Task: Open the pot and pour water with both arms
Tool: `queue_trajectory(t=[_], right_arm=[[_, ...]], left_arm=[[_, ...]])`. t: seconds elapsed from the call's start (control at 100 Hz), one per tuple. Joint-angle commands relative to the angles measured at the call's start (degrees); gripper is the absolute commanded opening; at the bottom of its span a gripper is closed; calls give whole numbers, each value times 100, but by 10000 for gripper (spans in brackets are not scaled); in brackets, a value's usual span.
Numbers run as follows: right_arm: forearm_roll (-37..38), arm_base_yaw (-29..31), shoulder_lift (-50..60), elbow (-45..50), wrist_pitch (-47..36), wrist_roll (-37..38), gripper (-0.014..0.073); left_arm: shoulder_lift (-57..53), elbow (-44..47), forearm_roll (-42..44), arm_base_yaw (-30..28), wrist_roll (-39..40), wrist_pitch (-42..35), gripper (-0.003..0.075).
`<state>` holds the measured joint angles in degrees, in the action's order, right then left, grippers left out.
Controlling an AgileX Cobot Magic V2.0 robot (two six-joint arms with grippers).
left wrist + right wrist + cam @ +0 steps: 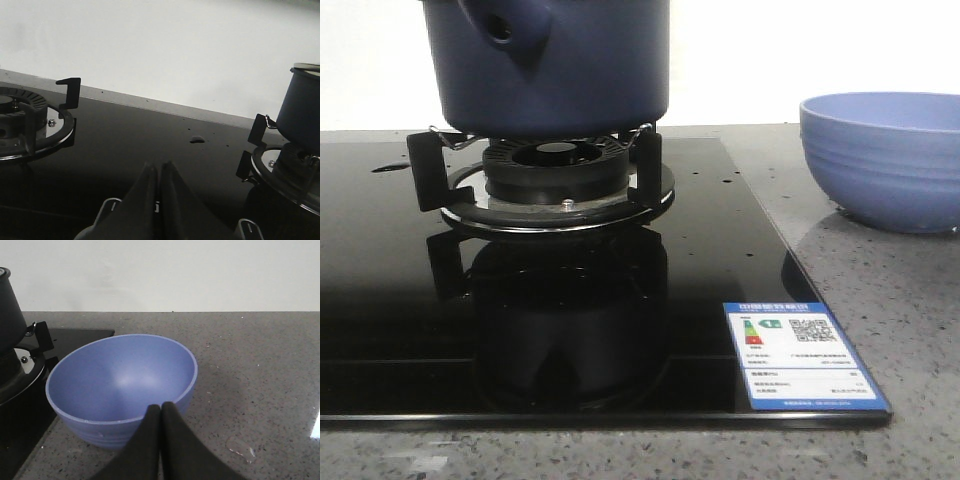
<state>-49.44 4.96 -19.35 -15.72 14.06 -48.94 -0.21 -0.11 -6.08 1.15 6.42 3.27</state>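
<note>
The speckled grey stone worktop (880, 270) carries a glossy black glass hob panel (400, 300) set flat into it, reaching almost to the front edge. On the panel's near right corner lies a blue and white energy label with a QR code (800, 357). A round black gas burner with a chrome ring (558, 180) rises from the glass. To the right of the hob, a periwinkle-blue ribbed bowl (885, 160) stands upright on the bare stone.

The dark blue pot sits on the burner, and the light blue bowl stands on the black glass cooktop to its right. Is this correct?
Not quite. The pot does sit on the burner, but the bowl stands on the grey stone counter beside the cooktop, not on the black glass. The front view and right wrist view show it.
</note>
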Motion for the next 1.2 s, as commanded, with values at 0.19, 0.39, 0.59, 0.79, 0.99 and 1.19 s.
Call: queue_trajectory(t=[0.19, 0.39, 0.59, 0.79, 0.99, 1.19], right_arm=[[367, 44, -16, -147, -615, 510, -52], [4657, 44, 233, -16, -821, 4894, -52], [4944, 44, 1112, 905, -1201, 5066, -52], [4985, 44, 2060, 1784, -1188, 5066, -52], [5184, 44, 2093, 1762, -839, 5075, -52], [5193, 44, 2093, 1762, -813, 5075, -52]], left_arm=[[-167, 203, 15, -7, 55, -382, -20], [-167, 203, 15, -7, 55, -382, -20], [-167, 203, 15, -7, 55, -382, -20], [-167, 203, 15, -7, 55, -382, -20], [-159, 203, 15, -7, 55, -382, -20], [-159, 203, 15, -7, 55, -382, -20]])
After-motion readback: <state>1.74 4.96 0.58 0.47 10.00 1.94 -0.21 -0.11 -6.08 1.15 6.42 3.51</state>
